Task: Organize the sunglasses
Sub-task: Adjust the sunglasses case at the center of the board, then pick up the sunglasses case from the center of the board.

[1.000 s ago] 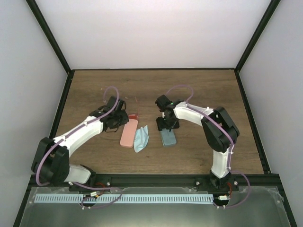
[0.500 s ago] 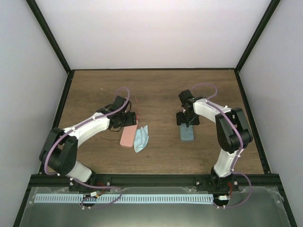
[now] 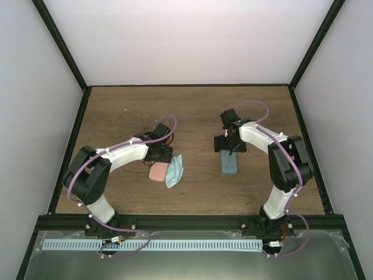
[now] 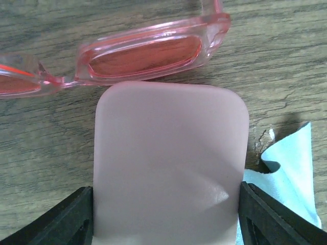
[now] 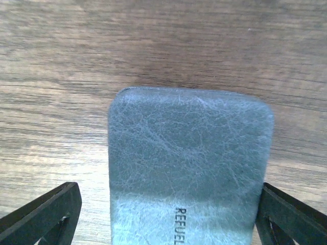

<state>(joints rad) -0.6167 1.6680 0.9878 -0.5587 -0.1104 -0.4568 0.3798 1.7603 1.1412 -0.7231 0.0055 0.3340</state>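
On the table: brown wood; pale walls, black frame posts.
Count: one sunglasses pair, one pink case, one grey-blue case, one blue cloth.
Sunglasses: flat, just beyond pink case's far end.
Left gripper: fingers against pink case's sides; can't say whether it grips.
Right gripper: jaws spread, straddling grey-blue case.

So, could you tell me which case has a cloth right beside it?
The pink case, with the light blue cloth at its right edge; the grey-blue case sits alone.
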